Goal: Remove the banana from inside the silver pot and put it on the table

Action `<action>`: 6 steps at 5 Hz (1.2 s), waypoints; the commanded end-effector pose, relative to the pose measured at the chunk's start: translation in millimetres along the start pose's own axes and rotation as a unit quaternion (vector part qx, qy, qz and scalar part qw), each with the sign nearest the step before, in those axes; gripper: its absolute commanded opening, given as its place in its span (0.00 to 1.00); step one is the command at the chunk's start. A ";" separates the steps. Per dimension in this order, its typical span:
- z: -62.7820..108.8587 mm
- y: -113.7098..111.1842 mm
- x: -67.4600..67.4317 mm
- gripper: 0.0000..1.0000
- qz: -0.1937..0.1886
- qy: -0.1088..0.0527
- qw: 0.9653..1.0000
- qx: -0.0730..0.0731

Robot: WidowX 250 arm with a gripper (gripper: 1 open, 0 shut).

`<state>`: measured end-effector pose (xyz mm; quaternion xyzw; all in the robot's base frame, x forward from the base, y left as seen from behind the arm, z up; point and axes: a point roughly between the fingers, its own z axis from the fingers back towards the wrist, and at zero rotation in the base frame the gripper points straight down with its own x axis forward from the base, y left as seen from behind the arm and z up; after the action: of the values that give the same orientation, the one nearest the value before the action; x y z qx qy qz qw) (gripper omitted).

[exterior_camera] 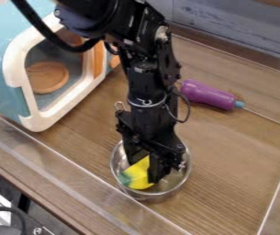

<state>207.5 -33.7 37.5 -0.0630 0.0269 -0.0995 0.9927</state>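
The silver pot (171,181) sits on the brown table (246,165) near its front edge. Inside it lies the yellow banana (137,172) with its green tip toward the left. My black gripper (146,169) points straight down into the pot, its fingers shut on the banana. The arm hides the back of the pot and part of the banana.
A teal toy microwave (32,69) with an open front stands at the left. A purple eggplant toy (209,94) lies behind the arm at the right. A clear raised rim (56,184) runs along the table's front edge.
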 end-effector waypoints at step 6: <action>50.0 -52.5 72.8 0.00 0.031 -0.088 0.996 0.000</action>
<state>262.5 -91.1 75.9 -0.0660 -0.0285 -0.0609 0.9955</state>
